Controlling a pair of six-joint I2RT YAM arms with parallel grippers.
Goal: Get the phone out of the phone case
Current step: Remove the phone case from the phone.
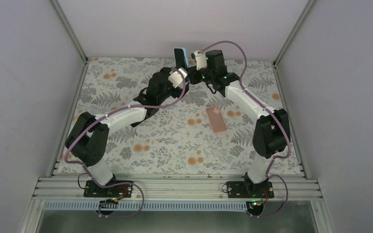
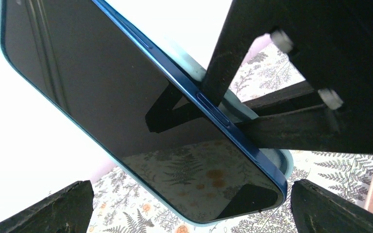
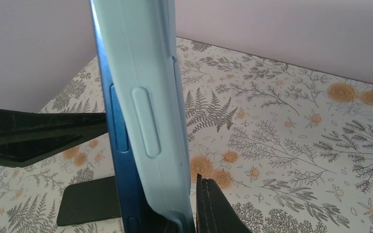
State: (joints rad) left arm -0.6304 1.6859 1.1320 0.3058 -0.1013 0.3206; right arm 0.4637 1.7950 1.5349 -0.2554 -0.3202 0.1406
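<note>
Standing upright in the air over the middle of the far edge of the table [image 1: 126, 145], the phone [image 1: 180, 57] is in its light blue case [image 3: 150, 121], and both arms reach to it. The right gripper [image 1: 193, 59] is clamped on it from the side. One finger [image 3: 213, 208] presses on the back of the case, and I think the other is wedged between the phone and the case. I judge it holds the phone high like this so that the other arm has free room on all sides.

Along one long side the dark blue frame of the phone shows beside the lip of the case, so the case looks partly loose there.

The left gripper [image 1: 184, 68] has its fingers [image 2: 68, 208] wide apart and holds nothing. The lower corner of the phone hangs between them without touching, as far as I can see. This looks like a position ready to grip one part and pull.

A pink flat thing [image 1: 217, 119], maybe another case, lies on the table right of the middle, well apart.
</note>
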